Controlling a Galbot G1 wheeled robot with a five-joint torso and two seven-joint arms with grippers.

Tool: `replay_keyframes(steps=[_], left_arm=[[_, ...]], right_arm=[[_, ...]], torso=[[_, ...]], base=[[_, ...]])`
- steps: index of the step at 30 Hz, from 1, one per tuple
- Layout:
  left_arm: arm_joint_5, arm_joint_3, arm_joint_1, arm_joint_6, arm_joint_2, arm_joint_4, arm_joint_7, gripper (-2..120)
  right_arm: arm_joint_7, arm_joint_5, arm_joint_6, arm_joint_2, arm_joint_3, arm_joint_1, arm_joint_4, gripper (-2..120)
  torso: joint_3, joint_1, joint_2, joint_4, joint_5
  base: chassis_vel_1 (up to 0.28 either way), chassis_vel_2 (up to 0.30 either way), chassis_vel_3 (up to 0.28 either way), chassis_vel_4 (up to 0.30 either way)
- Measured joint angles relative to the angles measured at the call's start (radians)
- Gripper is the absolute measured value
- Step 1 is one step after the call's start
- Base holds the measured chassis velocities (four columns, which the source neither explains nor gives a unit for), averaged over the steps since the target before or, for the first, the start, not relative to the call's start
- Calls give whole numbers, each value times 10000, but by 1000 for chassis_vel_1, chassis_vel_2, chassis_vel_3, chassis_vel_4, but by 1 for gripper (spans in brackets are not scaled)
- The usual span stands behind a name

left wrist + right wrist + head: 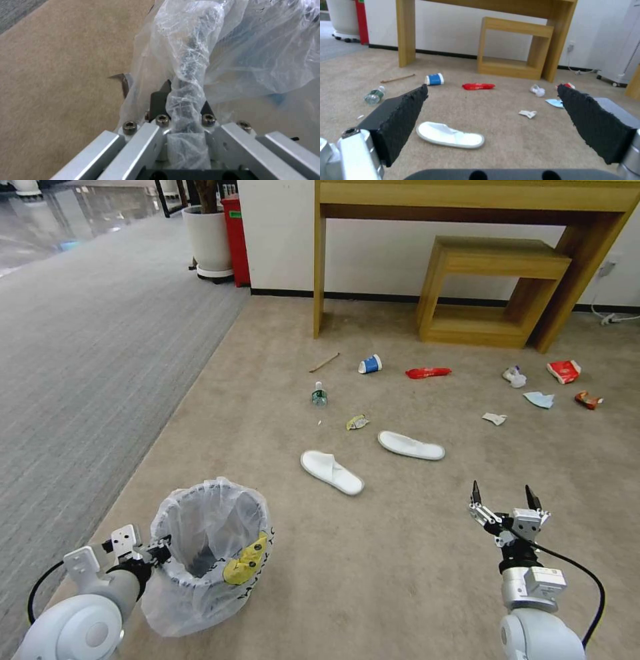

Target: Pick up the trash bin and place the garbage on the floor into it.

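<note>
Gripping the trash bin (207, 553) rim (bag pinched too), left gripper (155, 551) sits at seven o'clock; right gripper (505, 499), jaws wide and empty, at five; slippers (331, 472) lie centre.

Beige carpet floor (400, 580) meets grey striped carpet (80, 367). The trash bin (207, 553) wears a clear crinkly bag with a yellow smiley and black lettering. Two white slippers (331, 472), a blue-and-white cup (370, 364), a red wrapper (427, 373), a pale blue mask (539, 399).

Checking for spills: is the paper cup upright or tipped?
Tipped: the paper cup lies on its side on the carpet, white rim facing sideways.
</note>
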Motion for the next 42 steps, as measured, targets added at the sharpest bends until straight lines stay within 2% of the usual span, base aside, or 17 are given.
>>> replay_keyframes(steps=[42], left_arm=[[-25, -57, -35, 0, 16, 62, 12, 1]], right_arm=[[-129, -15, 22, 41, -38, 10, -111, 100]], torso=[[0, 0, 0, 0, 0]], base=[[-110, 107, 110, -107]])
